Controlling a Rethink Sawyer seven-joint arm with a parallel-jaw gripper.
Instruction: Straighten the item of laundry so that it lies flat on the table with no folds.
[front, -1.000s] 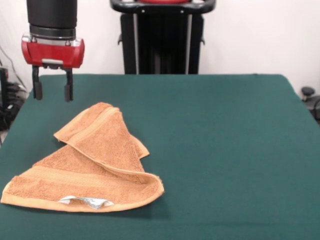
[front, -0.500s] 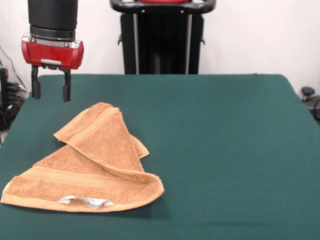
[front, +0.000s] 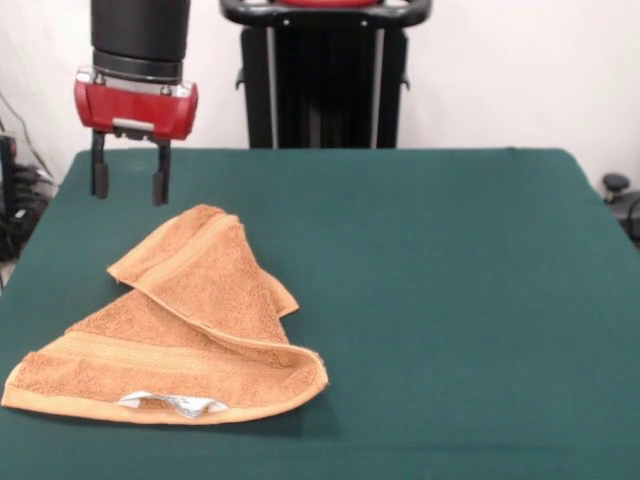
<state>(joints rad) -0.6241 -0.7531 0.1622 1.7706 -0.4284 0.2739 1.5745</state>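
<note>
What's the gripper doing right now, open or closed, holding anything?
Gripper: open, holding nothing, above the table beyond the folded hand towel.

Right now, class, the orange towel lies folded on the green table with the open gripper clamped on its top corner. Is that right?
Not quite. The gripper is open but hangs clear above the towel, touching nothing, as the front view shows. The towel does lie folded on the table.

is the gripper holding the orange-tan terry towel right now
No, the open gripper hangs apart from the folded orange-tan terry towel, empty.
</note>
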